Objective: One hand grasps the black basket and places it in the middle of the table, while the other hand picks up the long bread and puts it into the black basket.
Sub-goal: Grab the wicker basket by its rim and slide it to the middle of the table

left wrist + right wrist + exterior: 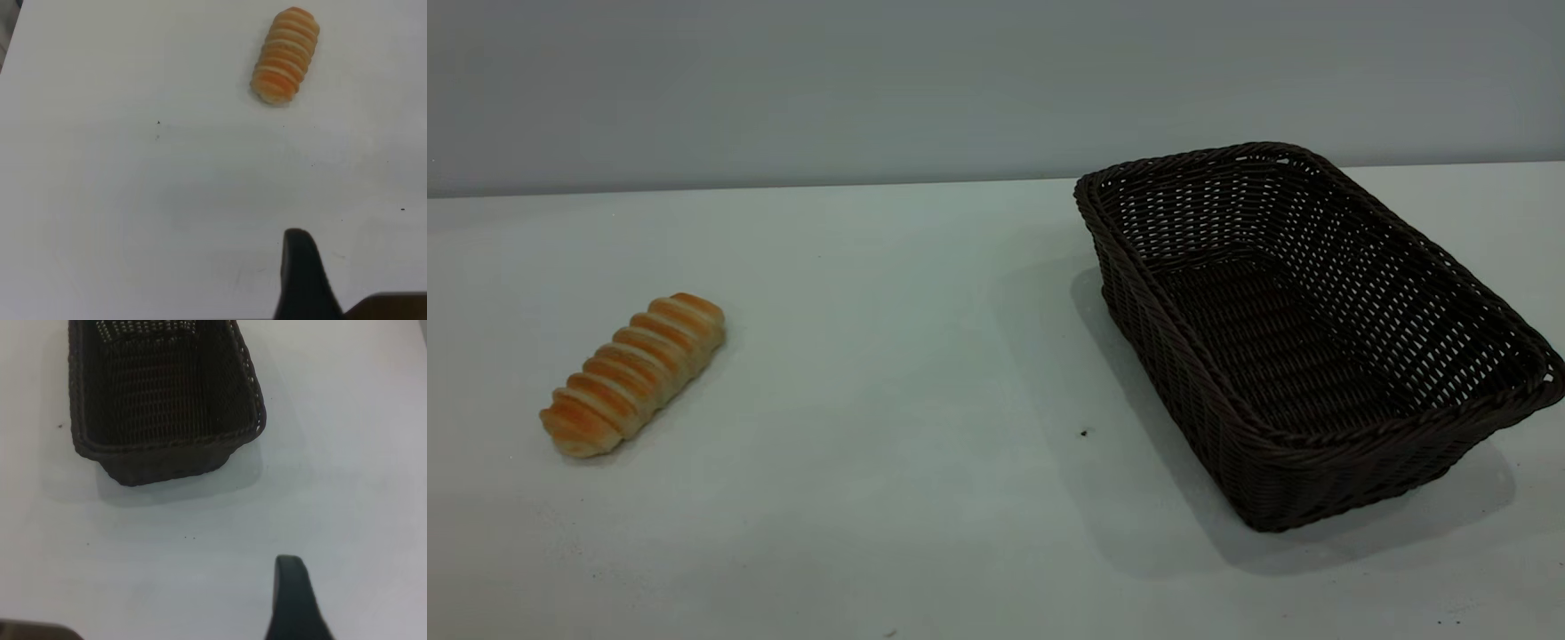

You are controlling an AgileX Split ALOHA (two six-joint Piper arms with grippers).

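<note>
Across the exterior view, the matte white-grey bench (925, 373) carries the long bread (633, 373), a ridged golden roll, at 9 o'clock, and the black basket (1303, 329), woven wicker with flared open-weave sides and a braided rim, at 3 o'clock, well apart.

From the left wrist view, the left end effector (303, 280) shows one black finger; the bread (285, 56) lies apart at 12 o'clock. Its opening cannot be told.

From the right wrist view, the right end effector (293, 600) shows one finger, opening unclear; the basket (167, 447) sits apart at 11 o'clock.
</note>
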